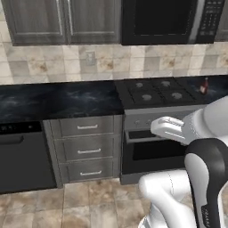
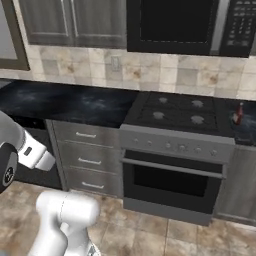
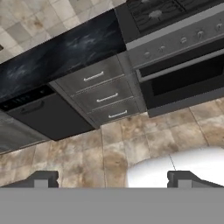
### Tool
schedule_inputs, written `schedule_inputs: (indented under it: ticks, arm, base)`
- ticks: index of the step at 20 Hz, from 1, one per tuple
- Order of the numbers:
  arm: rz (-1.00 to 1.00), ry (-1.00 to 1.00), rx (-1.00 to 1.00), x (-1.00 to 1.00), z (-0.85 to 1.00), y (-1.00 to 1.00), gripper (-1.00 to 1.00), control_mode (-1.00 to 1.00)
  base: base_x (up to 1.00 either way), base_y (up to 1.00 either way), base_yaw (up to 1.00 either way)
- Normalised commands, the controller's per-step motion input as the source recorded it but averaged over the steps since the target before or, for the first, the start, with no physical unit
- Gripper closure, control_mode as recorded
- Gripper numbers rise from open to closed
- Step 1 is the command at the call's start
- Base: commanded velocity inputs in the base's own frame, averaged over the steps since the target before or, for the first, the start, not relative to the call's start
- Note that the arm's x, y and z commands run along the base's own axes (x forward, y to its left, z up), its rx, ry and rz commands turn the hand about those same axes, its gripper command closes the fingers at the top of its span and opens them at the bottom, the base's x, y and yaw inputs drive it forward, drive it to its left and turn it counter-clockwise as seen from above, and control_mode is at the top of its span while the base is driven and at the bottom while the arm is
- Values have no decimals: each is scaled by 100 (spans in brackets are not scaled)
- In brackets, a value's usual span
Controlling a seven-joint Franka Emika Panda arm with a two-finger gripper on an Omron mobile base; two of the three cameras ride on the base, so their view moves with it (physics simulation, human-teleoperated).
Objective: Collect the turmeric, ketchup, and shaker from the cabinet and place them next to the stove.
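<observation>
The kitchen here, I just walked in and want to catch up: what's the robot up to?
The white arm holds nothing at the moment: its fingers are spread wide over the tiled floor, facing the base drawers and the oven. The ketchup already stands on the dark counter to the right of the stove. The upper cabinet doors look shut.
</observation>
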Motion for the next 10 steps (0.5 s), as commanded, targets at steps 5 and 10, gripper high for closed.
schedule_inputs:
  ticks: [5, 10]
  arm:
    - [0, 0, 0, 0, 0, 0, -100, 100]
    - [0, 0, 0, 0, 0, 0, -100, 100]
  base:
    - [0, 100, 15]
    - [0, 100, 26]
